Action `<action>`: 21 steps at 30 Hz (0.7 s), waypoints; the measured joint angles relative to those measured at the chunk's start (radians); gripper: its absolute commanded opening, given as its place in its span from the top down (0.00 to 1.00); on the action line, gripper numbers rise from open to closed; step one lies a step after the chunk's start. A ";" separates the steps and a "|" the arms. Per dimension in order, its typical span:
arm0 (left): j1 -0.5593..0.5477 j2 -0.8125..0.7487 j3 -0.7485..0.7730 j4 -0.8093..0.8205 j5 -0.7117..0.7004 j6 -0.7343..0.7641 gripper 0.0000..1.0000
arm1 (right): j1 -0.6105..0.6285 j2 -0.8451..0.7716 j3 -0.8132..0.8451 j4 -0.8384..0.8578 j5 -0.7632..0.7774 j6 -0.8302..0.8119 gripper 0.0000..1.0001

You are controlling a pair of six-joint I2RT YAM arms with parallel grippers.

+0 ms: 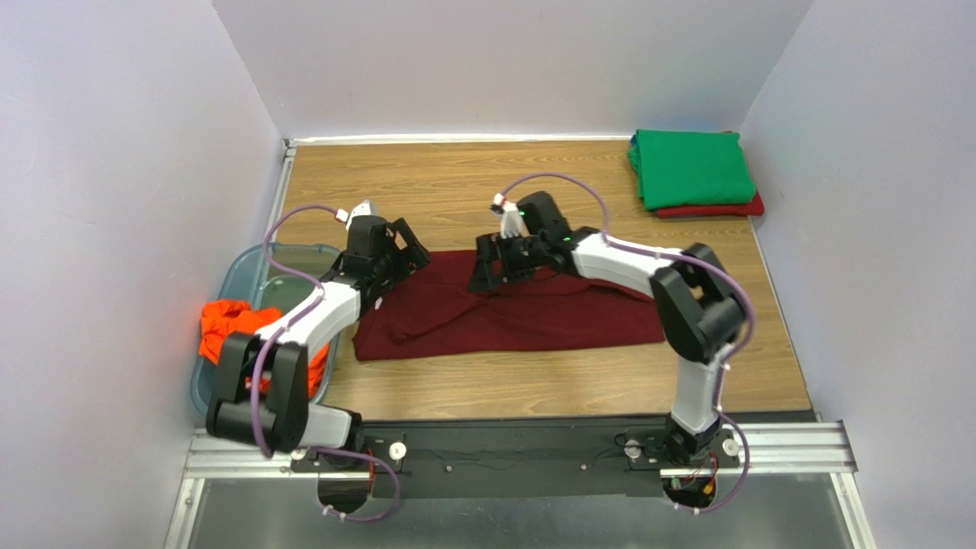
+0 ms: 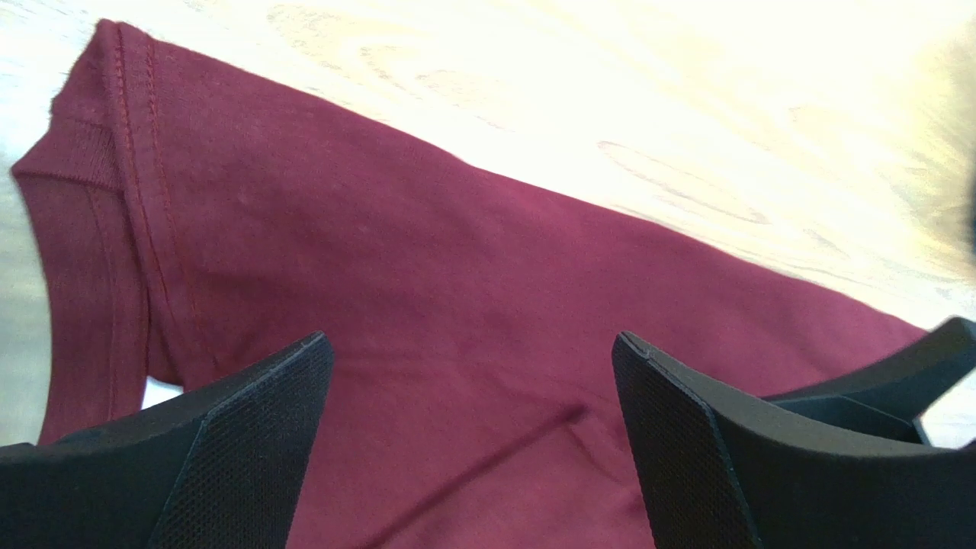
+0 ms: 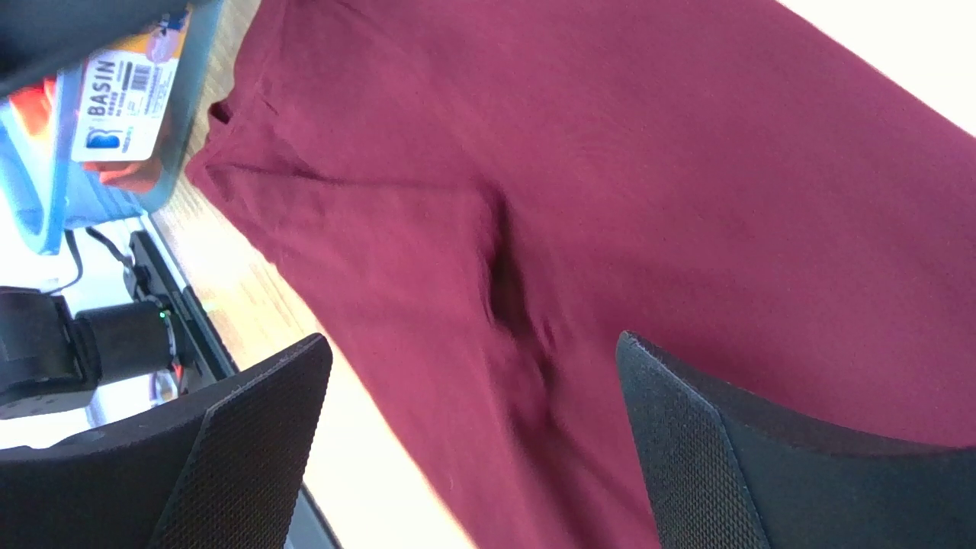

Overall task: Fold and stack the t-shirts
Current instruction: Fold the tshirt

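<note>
left claw [image 1: 403,249] agape over maroon t-shirt [image 1: 516,318]; right claw [image 1: 490,272] likewise, angled down

Overhead view: illumination is bright, even and diffuse; my arms [image 1: 619,263] cast soft shadows on the table [image 1: 516,389]. Left wrist view: the table is overexposed to near-white toward the upper right, grain washed out; the maroon t-shirt [image 2: 458,343] is correctly exposed, stitching sharp. Right wrist view: glare blows out the upper right corner; my finger pads [image 3: 258,458] show crisp texture.

The right tool [image 3: 472,366] hangs spread wide over the creased maroon t-shirt [image 3: 642,195], a blue basin [image 3: 34,189] at upper left
</note>
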 measured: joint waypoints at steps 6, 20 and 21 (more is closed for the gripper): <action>0.048 0.128 -0.001 0.070 0.095 0.019 0.02 | 0.057 0.151 0.126 0.021 -0.024 0.000 0.00; 0.089 0.174 -0.026 0.136 0.146 0.045 0.02 | 0.113 0.275 0.256 0.049 -0.026 -0.017 0.01; 0.089 0.174 -0.027 0.140 0.147 0.047 0.02 | 0.113 0.276 0.259 0.049 -0.026 -0.014 0.02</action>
